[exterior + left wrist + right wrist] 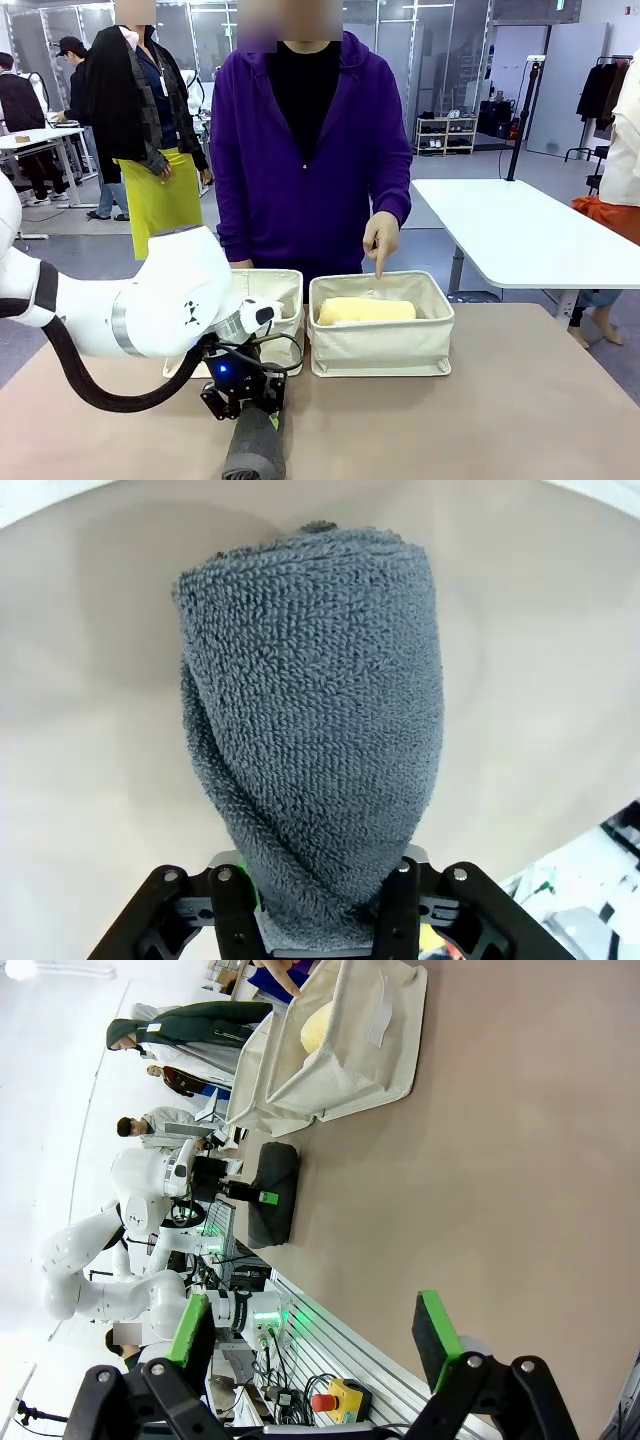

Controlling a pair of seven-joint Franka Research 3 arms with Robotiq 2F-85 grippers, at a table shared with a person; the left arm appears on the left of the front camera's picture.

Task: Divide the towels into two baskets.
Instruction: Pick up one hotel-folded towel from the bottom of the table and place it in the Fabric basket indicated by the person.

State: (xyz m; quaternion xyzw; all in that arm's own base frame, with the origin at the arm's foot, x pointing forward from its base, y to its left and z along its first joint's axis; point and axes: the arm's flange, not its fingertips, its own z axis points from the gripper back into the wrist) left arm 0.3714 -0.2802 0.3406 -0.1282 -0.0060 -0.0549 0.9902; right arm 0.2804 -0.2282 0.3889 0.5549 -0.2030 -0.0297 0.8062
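1. I see a brown table with wide bare room on its right half and along its near right edge.
2. Two cream baskets sit side by side, touching, at the far middle of the table: the left basket and the right basket.
3. A yellow towel lies inside the right basket. The person's hand points a finger down at that basket's far rim.
4. My left gripper is clamped on one end of the dark grey towel, which lies on the table just in front of the left basket, near the table's near edge. In the left wrist view the towel runs away from the jaws, pinched between them.
5. My left arm covers much of the left basket, so I cannot tell what is inside it.
6. The grey towel's near end is cut off by the bottom edge of the front view.
7. My right gripper hangs above bare table with its green-padded fingers spread wide and nothing between them.
8. A second white table stands behind on the right, well apart.
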